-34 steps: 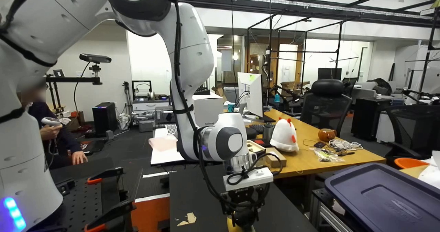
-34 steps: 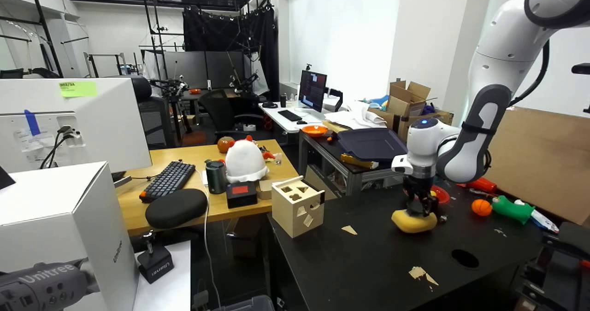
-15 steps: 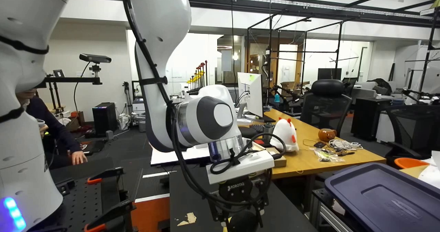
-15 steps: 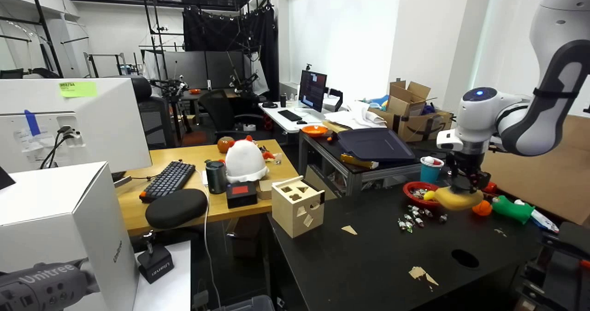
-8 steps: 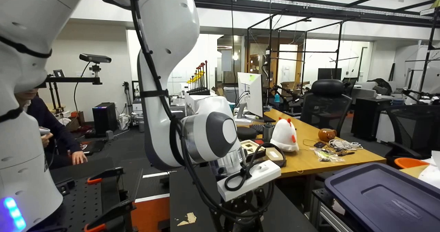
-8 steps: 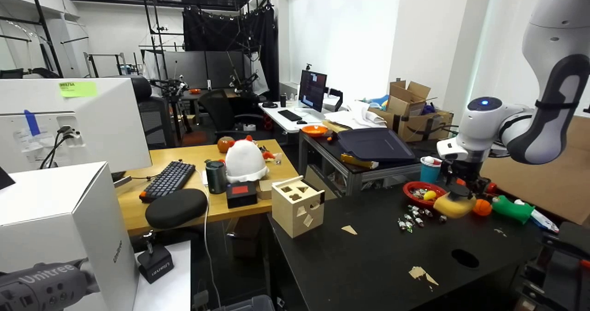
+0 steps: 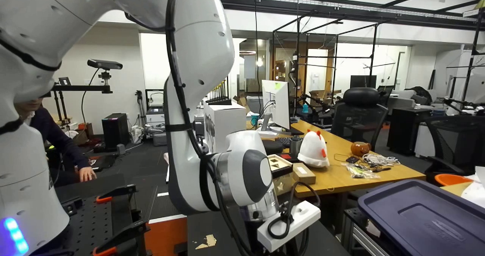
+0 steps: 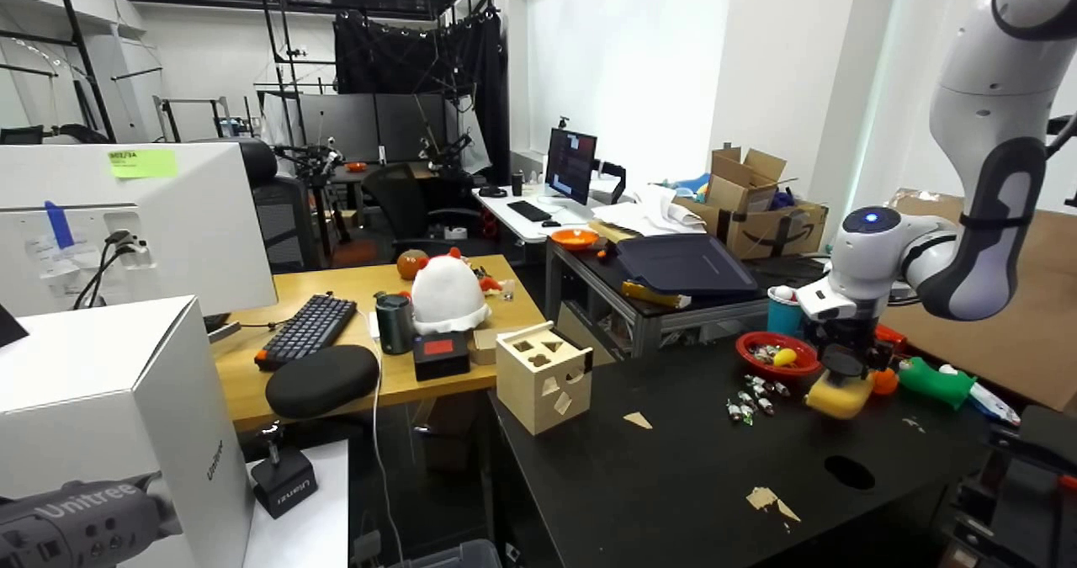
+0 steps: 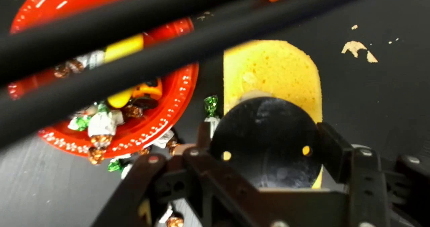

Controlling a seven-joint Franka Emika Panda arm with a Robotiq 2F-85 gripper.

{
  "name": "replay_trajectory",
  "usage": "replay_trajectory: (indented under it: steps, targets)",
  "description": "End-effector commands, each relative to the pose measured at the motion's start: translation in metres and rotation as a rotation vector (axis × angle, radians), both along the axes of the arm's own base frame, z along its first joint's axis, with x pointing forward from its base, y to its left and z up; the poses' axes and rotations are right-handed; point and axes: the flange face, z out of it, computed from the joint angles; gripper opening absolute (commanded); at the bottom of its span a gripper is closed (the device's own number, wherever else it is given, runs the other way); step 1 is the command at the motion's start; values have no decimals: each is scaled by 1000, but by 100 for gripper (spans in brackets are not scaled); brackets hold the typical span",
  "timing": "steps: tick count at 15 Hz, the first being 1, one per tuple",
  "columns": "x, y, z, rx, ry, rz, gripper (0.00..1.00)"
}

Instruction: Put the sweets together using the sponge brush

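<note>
Wrist view: the gripper (image 9: 265, 143) is clamped on the dark round top (image 9: 265, 119) of the sponge brush (image 9: 275, 72), with 1 finger on each side. Among the sweets (image 9: 211, 105), 1 green-and-white piece lies just left of the yellow block's straight edge (contact cannot be told). Others lie around the near rim of the red dish (image 9: 181, 92), and more are inside it.

Exterior view: on the black table (image 8: 673, 467), the loose sweets form a scattered group left of the brush, on the near side of the dish. The orange ball (image 8: 883, 381) is to the brush's right. Whether the block bears on the table cannot be told.

Exterior view: below the white wrist housing (image 7: 290, 225) the frame ends; brush and sweets do not show.

The step in hand is judged to be setting the brush for a leftward sweep. The block should be flat on the table before the stroke, straight edge leading. Light pressure and short strokes are advised; a pressed foam edge may ride over wrappers. The path should pass on the near side of the dish, since contact could shift it. The round top may turn in the grip.
</note>
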Motion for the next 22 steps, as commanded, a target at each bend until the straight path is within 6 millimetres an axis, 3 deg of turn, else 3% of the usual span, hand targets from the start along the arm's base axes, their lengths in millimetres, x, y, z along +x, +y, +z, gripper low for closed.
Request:
replay_trajectory:
  steps: [1, 5, 9, 16, 22]
  targets:
    - [-12, -26, -10, -14, 38, 15, 52]
    - [-24, -44, -21, 18, 41, 6, 52]
    - [-18, -41, -32, 67, 45, 73, 52]
    - [28, -4, -32, 120, 12, 288, 52]
    - [51, 24, -31, 155, -13, 406, 52]
